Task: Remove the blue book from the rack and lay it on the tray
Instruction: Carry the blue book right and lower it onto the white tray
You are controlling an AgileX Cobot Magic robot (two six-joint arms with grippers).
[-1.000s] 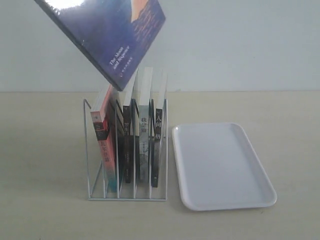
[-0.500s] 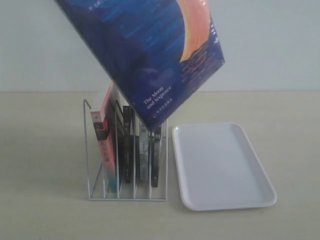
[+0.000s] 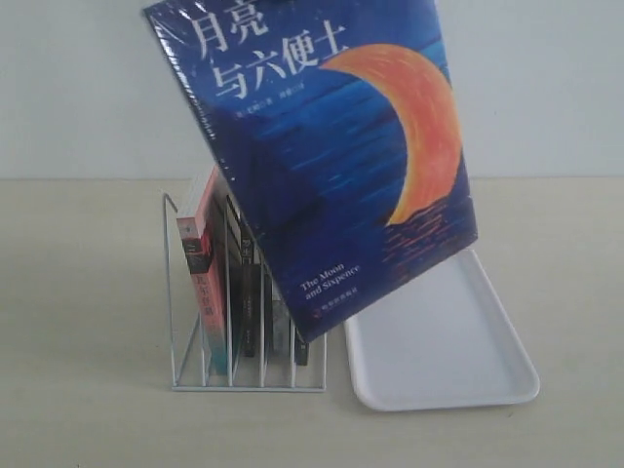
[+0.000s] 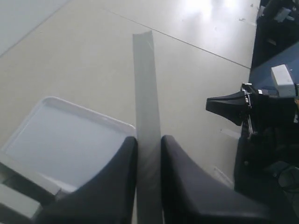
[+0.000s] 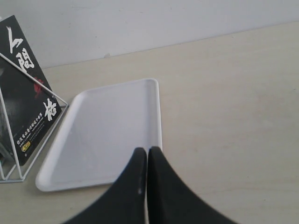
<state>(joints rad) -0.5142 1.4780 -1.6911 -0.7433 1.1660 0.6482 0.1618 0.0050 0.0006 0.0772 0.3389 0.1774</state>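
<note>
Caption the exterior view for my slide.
Blue book held tilted in the air, cover facing the camera, partly hiding the wire rack and the white tray.

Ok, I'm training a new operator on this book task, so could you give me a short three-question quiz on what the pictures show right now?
1. Short answer: is anything lying on the tray yet?
2. Multiple choice: what is clamped in the left gripper? A) the blue book B) the tray C) nothing
3. True or false: the right gripper is shut and holds nothing.

Key: 1. No, it is bare. 2. A. 3. True.
</note>
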